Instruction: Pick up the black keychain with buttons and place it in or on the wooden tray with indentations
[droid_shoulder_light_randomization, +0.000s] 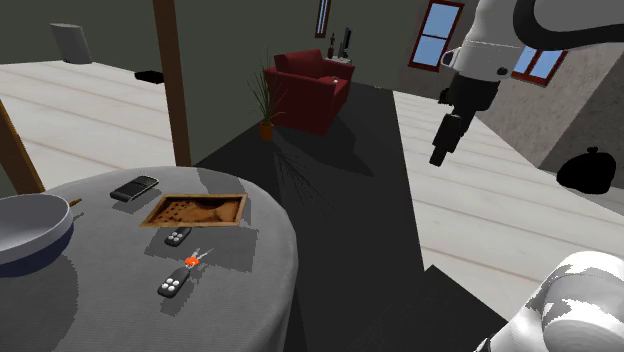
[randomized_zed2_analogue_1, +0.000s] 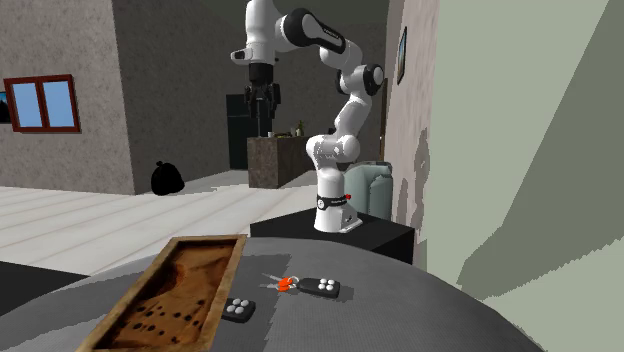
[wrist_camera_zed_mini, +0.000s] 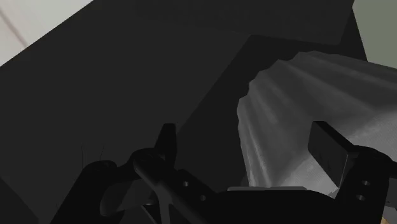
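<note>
Two black button fobs lie on the round table (droid_shoulder_light_randomization: 250, 290) at the shoulder view's lower left. The keychain (droid_shoulder_light_randomization: 172, 286) is judged to be the lower one, since an orange ring (droid_shoulder_light_randomization: 190, 261) and keys trail from its upper end. Its long axis runs from lower left to upper right in that frame. The other fob (droid_shoulder_light_randomization: 178, 237) sits between it and the tray (droid_shoulder_light_randomization: 195, 196), just beside the tray's near rim.

The gripper (droid_shoulder_light_randomization: 438, 158) hangs high at the upper right of the shoulder view, well apart from the table, fingers pointing down. The keychain lies far down and to the left of it. The wrist view shows the gripper (wrist_camera_zed_mini: 248, 143) with its fingers standing wide apart and nothing between them.

The tray is a shallow brown rectangle with dark hollows. Nothing can be seen lying in it. In the second exterior view it fills the lower left, with the keychain to its right, well apart. A pale pan (droid_shoulder_light_randomization: 30, 240) at the shoulder view's left edge also looks bare inside.
</note>
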